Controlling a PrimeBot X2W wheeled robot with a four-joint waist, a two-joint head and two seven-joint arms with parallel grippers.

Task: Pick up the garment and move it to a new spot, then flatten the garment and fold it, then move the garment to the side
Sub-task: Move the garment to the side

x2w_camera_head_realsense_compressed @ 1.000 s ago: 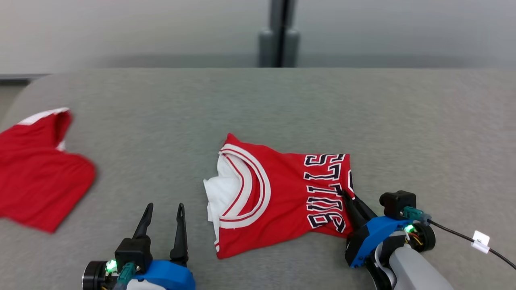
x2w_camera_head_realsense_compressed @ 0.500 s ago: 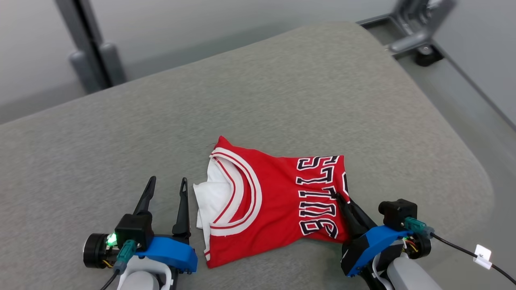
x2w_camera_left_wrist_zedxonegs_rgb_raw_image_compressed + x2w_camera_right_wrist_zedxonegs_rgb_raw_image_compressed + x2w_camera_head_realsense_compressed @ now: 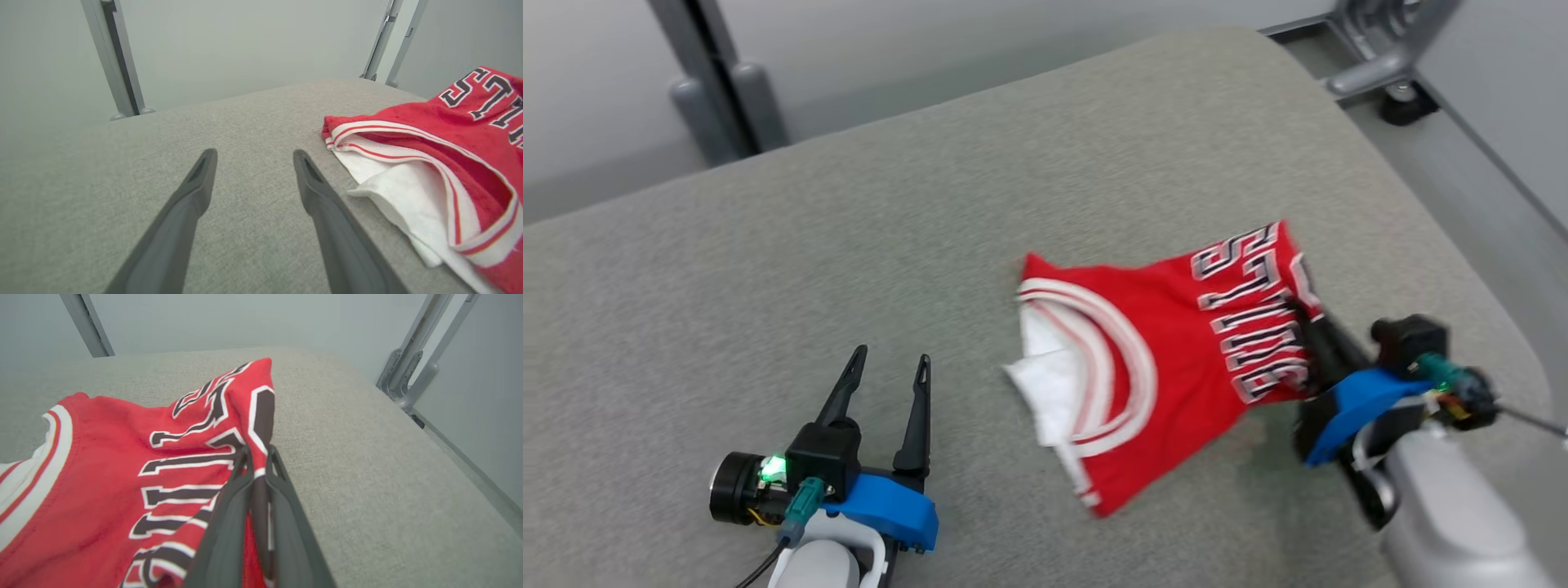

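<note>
The garment (image 3: 1176, 367) is a folded red jersey with white trim and dark lettering, lifted at its right edge and hanging down to the left over the grey table (image 3: 931, 204). My right gripper (image 3: 1294, 310) is shut on that lettered edge; in the right wrist view the fabric (image 3: 122, 465) is pinched between the two fingers (image 3: 229, 506). My left gripper (image 3: 888, 363) stands open at the lower left, apart from the garment, with nothing between its fingers (image 3: 192, 192). In the left wrist view the jersey's white lining (image 3: 408, 183) lies just to the right.
The table's rounded right corner (image 3: 1494, 327) is close to my right arm. Grey metal frame posts (image 3: 711, 90) stand behind the table, and a frame foot (image 3: 1388, 65) beyond its far right corner. Open tabletop stretches to the left and back.
The camera swung right, so the other red cloth left the picture. My right gripper has raised the garment's lettered edge up and to the right. The left gripper stays open.
</note>
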